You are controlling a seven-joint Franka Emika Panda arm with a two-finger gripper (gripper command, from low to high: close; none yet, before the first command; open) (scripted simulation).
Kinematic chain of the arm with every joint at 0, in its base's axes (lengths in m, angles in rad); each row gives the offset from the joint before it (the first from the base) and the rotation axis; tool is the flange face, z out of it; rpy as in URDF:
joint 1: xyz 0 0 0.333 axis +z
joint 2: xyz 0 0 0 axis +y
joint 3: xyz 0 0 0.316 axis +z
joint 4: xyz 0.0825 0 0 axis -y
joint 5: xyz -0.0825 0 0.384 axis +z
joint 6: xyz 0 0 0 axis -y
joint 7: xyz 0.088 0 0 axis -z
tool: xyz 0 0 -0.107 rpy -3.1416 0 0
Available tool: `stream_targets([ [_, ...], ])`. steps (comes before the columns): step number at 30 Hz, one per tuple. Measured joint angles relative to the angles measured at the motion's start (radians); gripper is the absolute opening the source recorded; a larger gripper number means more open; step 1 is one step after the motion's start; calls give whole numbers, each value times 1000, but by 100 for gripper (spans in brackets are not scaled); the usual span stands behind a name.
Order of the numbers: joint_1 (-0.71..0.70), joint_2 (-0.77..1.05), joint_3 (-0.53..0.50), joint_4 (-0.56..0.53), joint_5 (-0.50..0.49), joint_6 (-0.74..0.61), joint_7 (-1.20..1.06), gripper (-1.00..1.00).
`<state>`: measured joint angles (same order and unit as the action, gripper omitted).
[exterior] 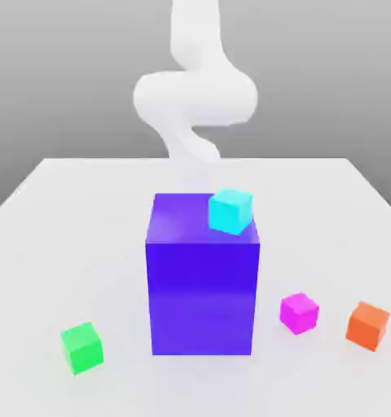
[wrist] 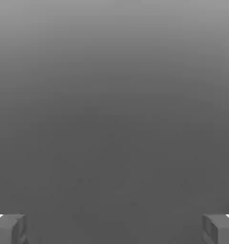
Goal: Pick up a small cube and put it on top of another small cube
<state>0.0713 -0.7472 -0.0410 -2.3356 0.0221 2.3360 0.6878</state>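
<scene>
Five blocks: four small cubes and one large block, all on a pale grey tabletop [exterior: 44, 212].
Clock reference: exterior view, purple block at the centre, 6 toward the camera, 12 toward the arm.
Small glossy bright green cube [exterior: 82, 348]: nearest the camera, at about 8 o'clock, resting on the table, well apart from the purple block.
Small glossy orange cube [exterior: 367, 325]: at about 4 o'clock, farthest out toward the exterior view's right, on the table.
Small glossy magenta-pink cube [exterior: 300, 313]: at about 4 o'clock, between the purple block and the orange cube, on the table, touching neither; well apart from the green cube, with the purple block between them.
Large glossy purple rectangular block [exterior: 203, 285]: upright at mid-table, much taller than the small cubes.
Small glossy cyan cube [exterior: 230, 211]: on the purple block's top, toward its 4 o'clock side, slightly tilted.
White robot arm [exterior: 195, 94]: at 12 o'clock, behind the purple block, rising and curving above the table's far side.
Gripper [wrist: 114, 228]: hand view, the two grey fingertips [wrist: 9, 228] stand far apart at opposite edges, released, nothing between them; a plain grey surface lies ahead.
</scene>
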Motion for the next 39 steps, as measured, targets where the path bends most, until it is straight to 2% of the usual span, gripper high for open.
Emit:
stream_targets([
  [12,314,268,-143,-171,117,171,-549,0],
  [26,585,572,-178,-366,204,368,-1143,0],
  [32,645,683,-149,-453,155,460,-1336,0],
  [37,674,756,-142,-518,7,535,-1406,0],
  [39,674,779,-149,-517,-16,558,-1408,0],
])
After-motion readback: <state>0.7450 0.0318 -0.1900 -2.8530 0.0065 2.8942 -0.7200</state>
